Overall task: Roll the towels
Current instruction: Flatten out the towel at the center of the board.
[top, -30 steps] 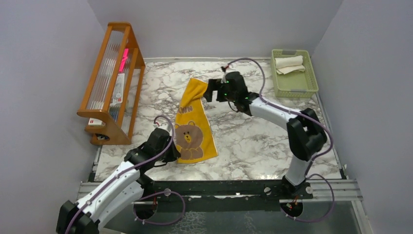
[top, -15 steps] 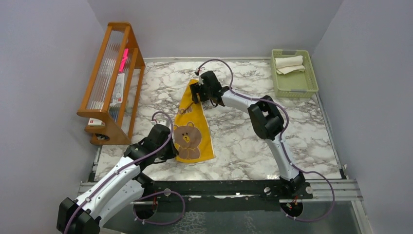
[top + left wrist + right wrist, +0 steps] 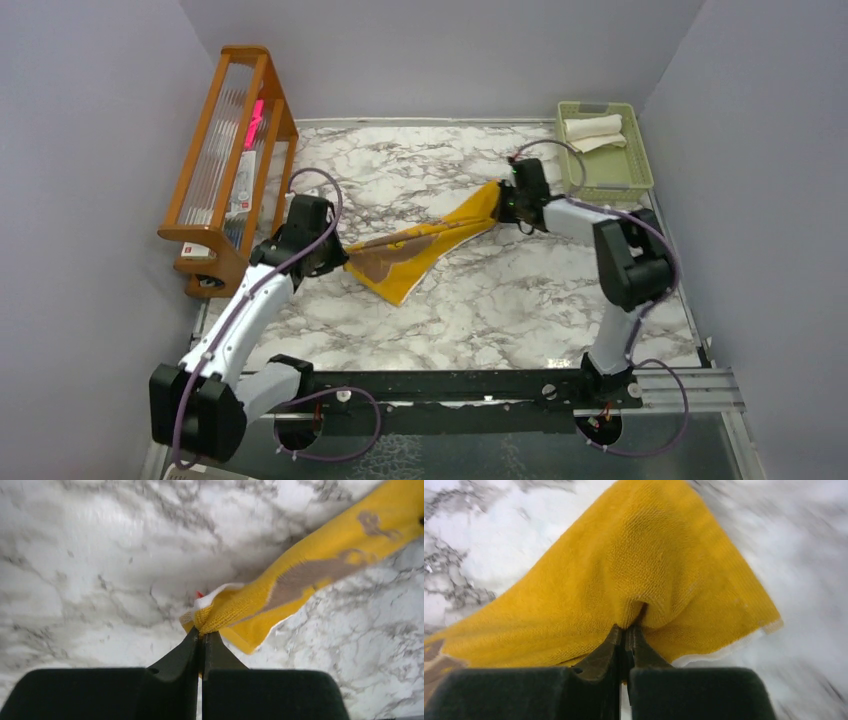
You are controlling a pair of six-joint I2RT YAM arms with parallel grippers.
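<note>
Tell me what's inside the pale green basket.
One rolled-up cream-white towel lies at the far end of the basket; the near part shows bare floor. Anything under the towel is hidden.

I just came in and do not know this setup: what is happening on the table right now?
Both arms are handling the yellow towel. The left claw is shut on one end of it, near the wooden rack. The right claw is shut on the opposite end, near the green basket. The towel is stretched between them over the marble table and is not yet rolled. A cream towel, apparently rolled, lies in the basket.
</note>
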